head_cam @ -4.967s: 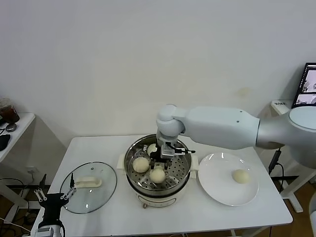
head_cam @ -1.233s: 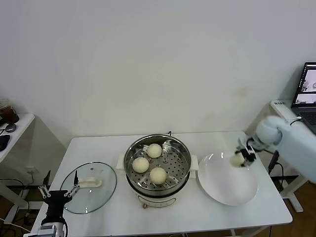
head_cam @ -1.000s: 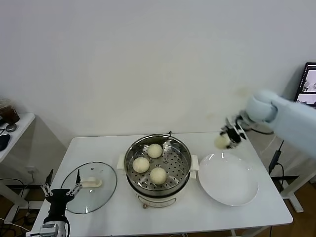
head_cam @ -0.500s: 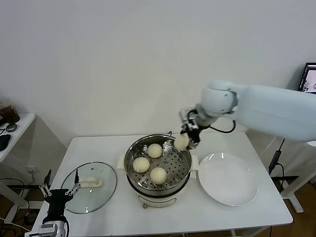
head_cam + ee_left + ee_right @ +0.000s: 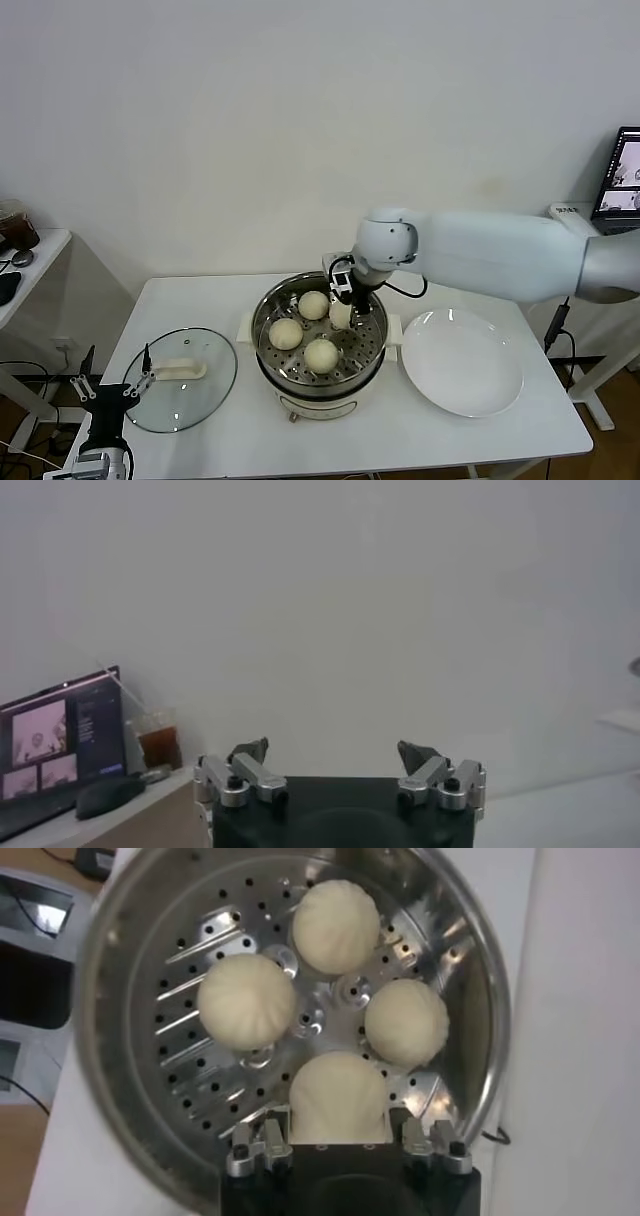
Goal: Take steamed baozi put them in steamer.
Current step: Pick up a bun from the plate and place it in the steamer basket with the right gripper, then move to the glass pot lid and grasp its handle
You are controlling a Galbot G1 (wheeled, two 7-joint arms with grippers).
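Right hand (image 5: pixel 341 312) is over the steamer (image 5: pixel 372 340), clamped on the fourth baozi (image 5: pixel 337 1098), low inside the pot on its right side. Other three baozi (image 5: pixel 286 333) sit on the perforated tray. Steamer stands mid-tabletop (image 5: pixel 400 440), between glass lid (image 5: pixel 180 378) and white plate (image 5: pixel 462 362). Left hand (image 5: pixel 108 393) parked off the tabletop's left front corner, fingers spread wide, holding nothing.

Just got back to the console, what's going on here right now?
The right gripper is holding the fourth baozi over the steamer, low above the perforated tray. Three baozi already sit on that tray. The white plate on the robot's right has nothing on it. The glass lid lies on the table to the steamer's left. The left gripper is parked open off the table's left corner.
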